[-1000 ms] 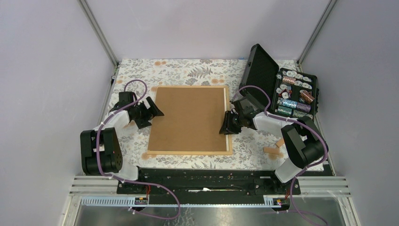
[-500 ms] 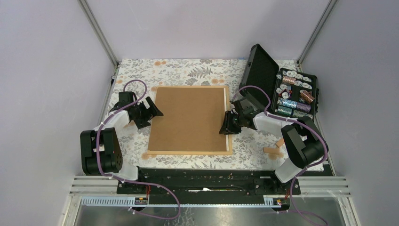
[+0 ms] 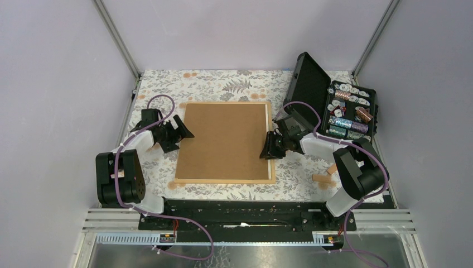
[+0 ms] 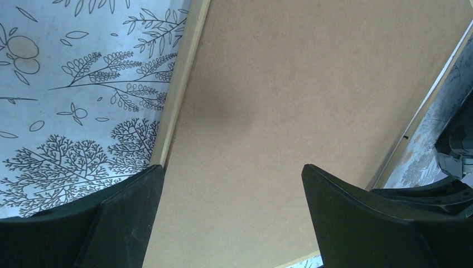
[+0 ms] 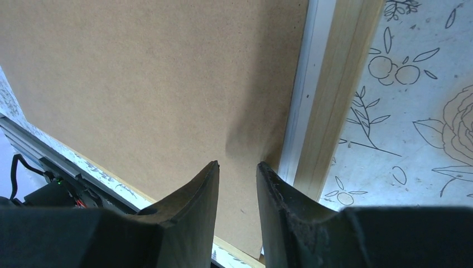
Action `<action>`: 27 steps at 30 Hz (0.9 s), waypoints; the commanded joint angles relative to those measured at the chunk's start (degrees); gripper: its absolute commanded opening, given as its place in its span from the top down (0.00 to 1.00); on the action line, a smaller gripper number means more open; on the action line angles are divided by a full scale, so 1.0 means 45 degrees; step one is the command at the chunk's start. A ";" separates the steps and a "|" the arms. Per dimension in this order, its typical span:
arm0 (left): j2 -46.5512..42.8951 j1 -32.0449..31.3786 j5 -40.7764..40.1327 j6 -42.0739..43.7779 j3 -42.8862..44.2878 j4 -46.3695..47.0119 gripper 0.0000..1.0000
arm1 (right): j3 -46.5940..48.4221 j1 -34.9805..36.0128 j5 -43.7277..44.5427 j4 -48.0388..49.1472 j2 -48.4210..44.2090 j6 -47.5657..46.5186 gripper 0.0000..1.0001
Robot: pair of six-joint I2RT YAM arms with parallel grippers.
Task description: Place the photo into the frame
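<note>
Brown board [image 3: 223, 142] in frame [image 3: 223, 181]; blk case [image 3: 309, 84] holds glittery rolls [image 3: 347, 124].

Backing board [image 3: 226, 139] is noted as matt brown fibreboard, finely speckled. Frame [image 5: 343, 84] is recorded as pale, smooth wood. Worktop [image 3: 223, 84] is covered by matt floral-printed sheet. Right claw [image 5: 238, 170] is seen as matt black plastic, rough on its inner faces.

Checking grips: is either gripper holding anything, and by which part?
Nothing is held: the left gripper gapes over the backing board; the right gripper has an empty narrow gap.
</note>
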 commanded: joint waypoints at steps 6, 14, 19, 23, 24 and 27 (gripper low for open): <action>0.0954 -0.0073 0.1780 -0.0184 -0.0345 0.0915 0.01 | -0.0236 0.0103 0.0061 -0.0180 0.0224 -0.0128 0.59; 0.1284 -0.0086 0.2069 -0.0299 -0.0412 0.1032 0.01 | 0.0953 0.0104 0.1246 -0.2555 -0.1338 -0.0792 0.41; 0.1305 -0.0088 0.1970 -0.0293 -0.0393 0.1012 0.01 | 0.1227 -0.0140 0.2764 -0.4286 -0.2108 -0.1274 0.33; 0.1257 -0.0080 0.1958 -0.0294 -0.0391 0.1005 0.01 | 0.0272 -0.0452 0.2748 -0.3808 -0.2146 -0.1105 0.37; 0.1247 -0.0081 0.1989 -0.0294 -0.0402 0.1014 0.01 | 0.0110 -0.0501 0.2686 -0.3576 -0.2029 -0.1124 0.39; 0.1231 -0.0083 0.2100 -0.0292 -0.0449 0.1084 0.01 | -0.0394 -0.0525 0.2370 -0.2513 -0.1676 -0.1080 0.51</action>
